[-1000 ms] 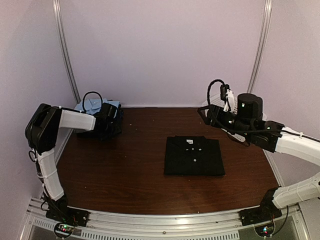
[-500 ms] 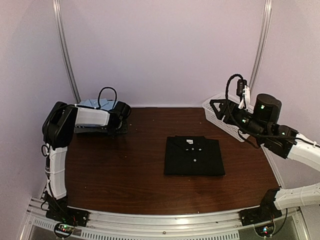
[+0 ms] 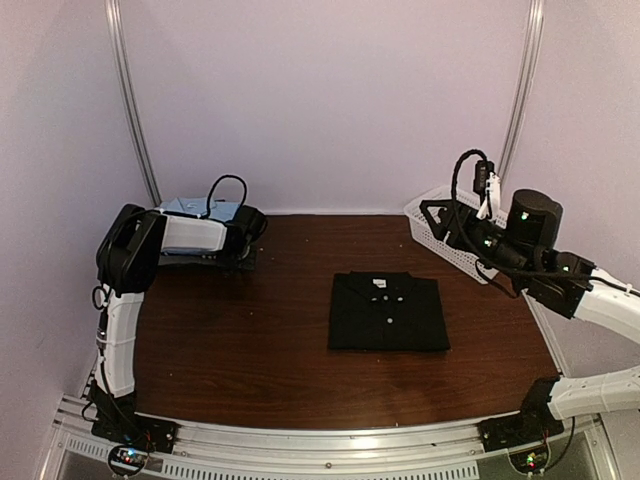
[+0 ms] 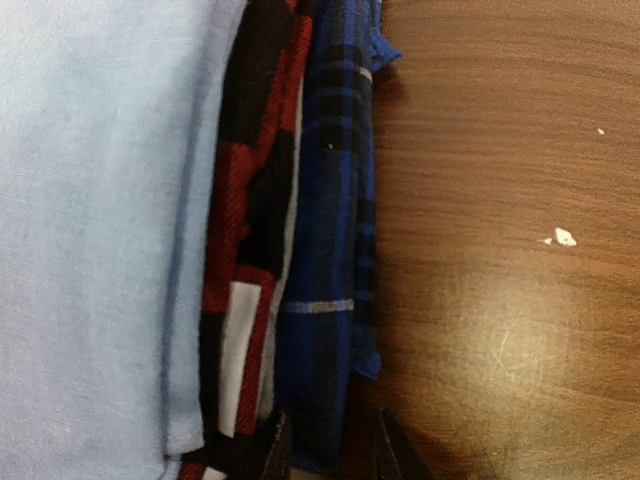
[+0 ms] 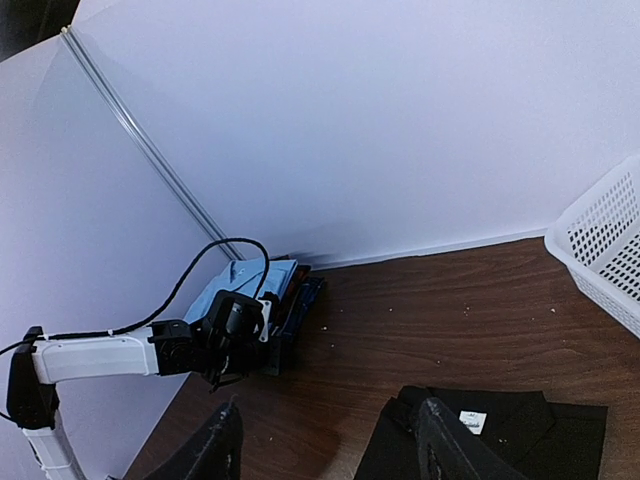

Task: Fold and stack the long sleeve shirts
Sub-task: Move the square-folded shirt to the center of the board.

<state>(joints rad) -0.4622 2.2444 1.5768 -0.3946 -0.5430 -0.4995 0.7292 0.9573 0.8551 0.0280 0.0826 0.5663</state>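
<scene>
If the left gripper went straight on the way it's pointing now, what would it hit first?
Probably the blue plaid shirt: the left gripper has a fingertip on either side of its folded edge, so it lies dead ahead. Depth is hard to judge.

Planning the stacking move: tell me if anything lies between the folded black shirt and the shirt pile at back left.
Nothing lies on the table between the black shirt and the pile; the left hand sits at the pile's edge.

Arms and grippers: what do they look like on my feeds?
The left arm and right arm have white links and black joints, each with a looped black cable at the wrist. The left gripper and right gripper have black fingers.
</scene>
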